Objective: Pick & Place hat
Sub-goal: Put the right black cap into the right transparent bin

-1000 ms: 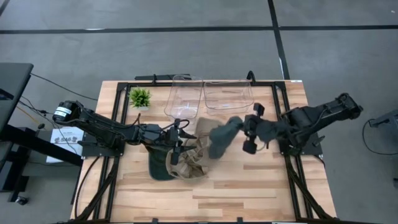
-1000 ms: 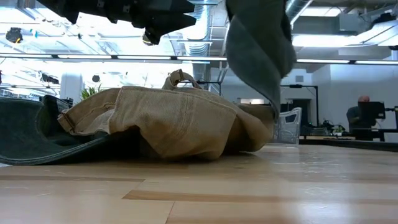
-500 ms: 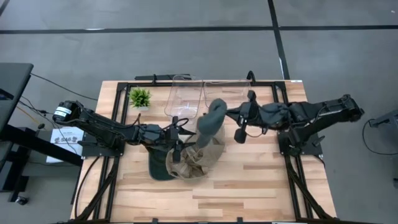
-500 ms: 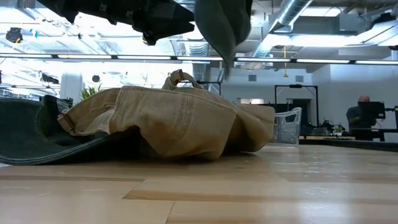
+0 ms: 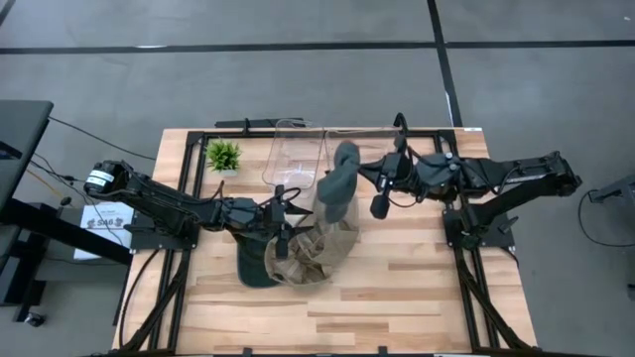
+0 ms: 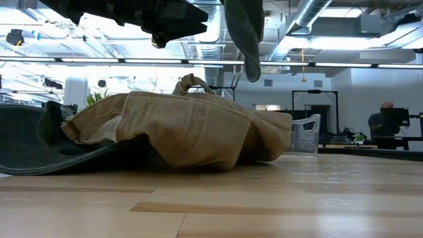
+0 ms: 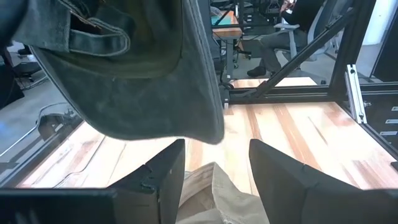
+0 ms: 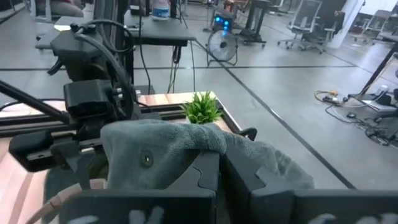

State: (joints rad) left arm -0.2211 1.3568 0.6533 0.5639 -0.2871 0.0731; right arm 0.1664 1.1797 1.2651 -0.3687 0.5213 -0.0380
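A grey-green hat (image 5: 339,178) hangs from my shut right gripper (image 5: 359,177), clear above the table, by the near edge of the clear bins; the low view shows its drooping end (image 6: 248,33). A tan hat (image 5: 316,253) lies crumpled on the table, partly over a dark green hat (image 5: 253,266) whose brim lies flat (image 6: 30,145). My left gripper (image 5: 285,226) hovers open just above the tan hat (image 7: 217,186), touching nothing. My right gripper pinches a bunched fold of the grey-green hat (image 8: 214,144) between its two fingers (image 8: 202,180). The fingers come roughly level from the table's right side. The hat is lifted clear and droops below and beyond the fingers.
Two clear plastic bins (image 5: 293,154) (image 5: 363,149) stand at the table's far edge. A small green plant (image 5: 223,154) sits left of them. Bare wood lies along the near edge (image 5: 397,297). A person sits far off in the room (image 6: 384,122).
My right gripper has carried the grey-green hat from the table's middle toward the far edge and to the left, raising it. The hat has swung from beside the tan hat to the bins' near edge. My left gripper and the two hats on the table have stayed put.
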